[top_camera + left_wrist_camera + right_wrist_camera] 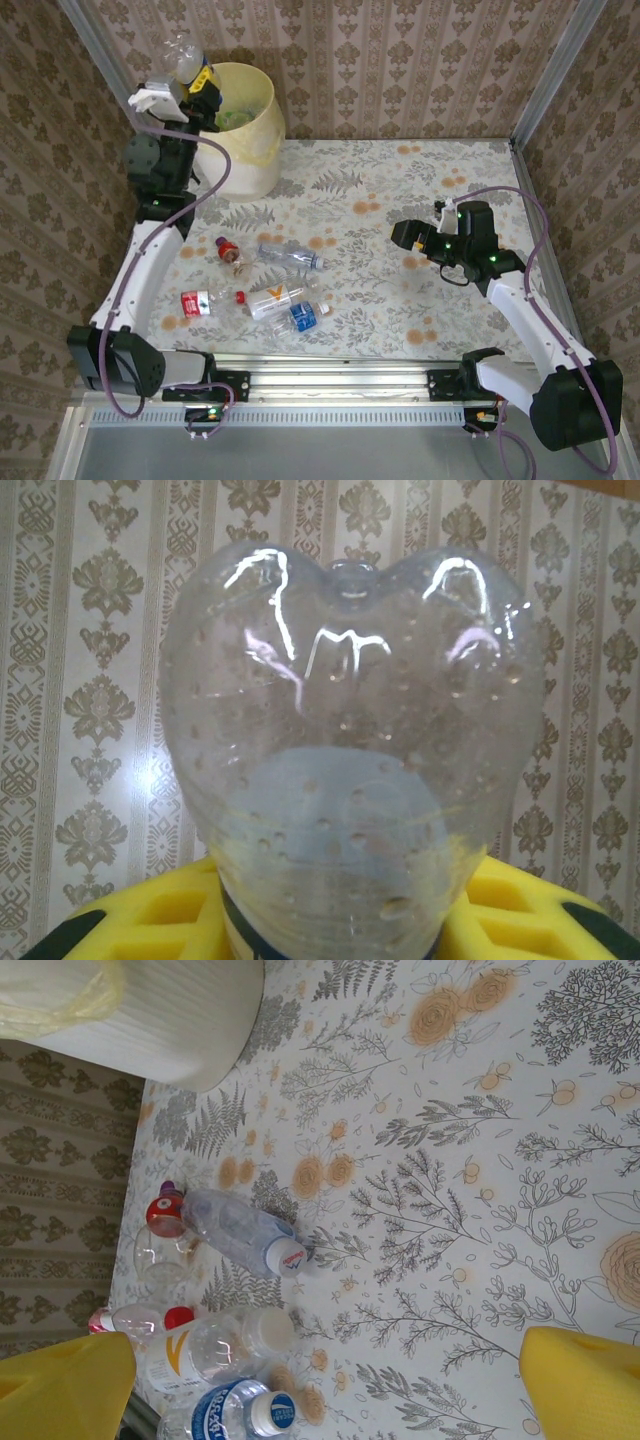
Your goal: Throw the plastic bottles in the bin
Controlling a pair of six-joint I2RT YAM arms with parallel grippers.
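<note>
My left gripper (198, 82) is raised beside the rim of the pale-yellow bin (243, 125) and is shut on a clear plastic bottle (184, 54), whose base points up. In the left wrist view that bottle (350, 740) sits close to the lens between the yellow fingers (150, 915). Several bottles lie on the table's near left: a red-capped one (230, 250), a clear white-capped one (290, 257), a red-labelled one (197, 302), an orange-labelled one (275, 298) and a blue-labelled one (305, 316). My right gripper (405, 235) hangs open over the table's right half, away from them.
The floral tablecloth (400, 190) is walled in by patterned panels on three sides. In the right wrist view the bin (160, 1015) stands at the top left, the bottle cluster (215, 1345) lies at the lower left, and the yellow fingers (585, 1380) frame bare cloth.
</note>
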